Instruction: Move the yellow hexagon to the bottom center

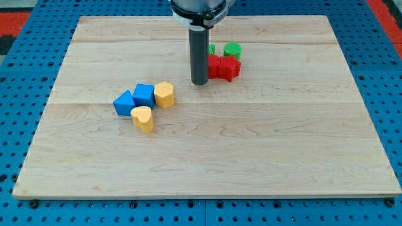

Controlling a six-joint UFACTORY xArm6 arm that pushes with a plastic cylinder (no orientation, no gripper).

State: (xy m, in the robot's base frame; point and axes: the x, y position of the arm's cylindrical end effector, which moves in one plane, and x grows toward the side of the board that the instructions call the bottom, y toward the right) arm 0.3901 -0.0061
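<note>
The yellow hexagon (164,95) sits left of the board's middle, touching a blue cube (144,95). A blue triangle (124,103) lies to the left of the cube and a yellow heart-shaped block (143,118) lies just below them. My tip (200,82) rests on the board to the right of the yellow hexagon and slightly above it, a short gap apart. Just to the right of the rod are two red blocks (223,67) with a green cylinder (232,50) behind them and another green block (211,49) partly hidden by the rod.
The wooden board (207,157) lies on a blue pegboard table (19,75). The arm's dark housing (200,9) hangs over the board's top edge.
</note>
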